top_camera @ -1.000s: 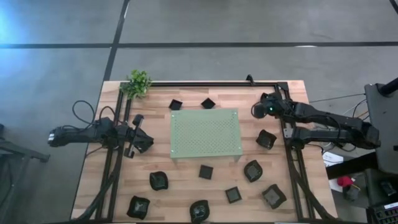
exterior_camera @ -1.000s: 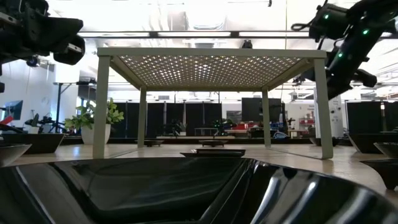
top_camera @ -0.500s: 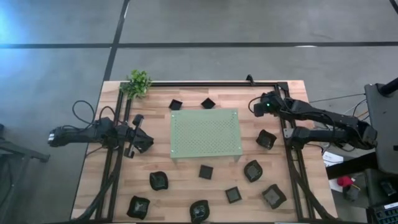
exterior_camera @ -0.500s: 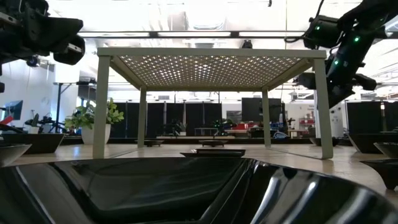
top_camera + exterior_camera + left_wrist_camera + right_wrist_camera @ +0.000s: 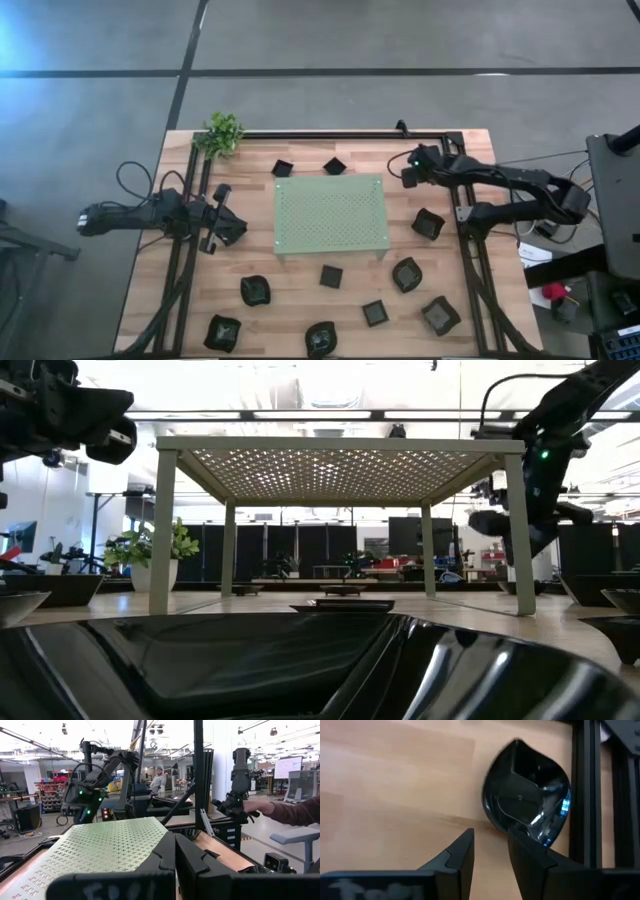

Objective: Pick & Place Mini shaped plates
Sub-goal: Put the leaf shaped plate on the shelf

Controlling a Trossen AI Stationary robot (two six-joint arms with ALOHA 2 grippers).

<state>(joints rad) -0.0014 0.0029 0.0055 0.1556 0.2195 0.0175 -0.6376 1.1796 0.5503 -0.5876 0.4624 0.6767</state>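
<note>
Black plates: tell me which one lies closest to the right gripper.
The black plate by the green mat's right edge, just in front of the right gripper; every other plate lies farther off.

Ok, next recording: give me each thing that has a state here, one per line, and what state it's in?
Left end effector: shut, empty, parked left of the mat.
Right end effector: fingers slightly apart, empty, above bare wood by the mat's far right corner.
Green perforated mat: standing on its legs, nothing on top.
Mini black plates, e.g.: all upright on the table, none held.
Leaf-shaped plate: on the table, untouched.
</note>
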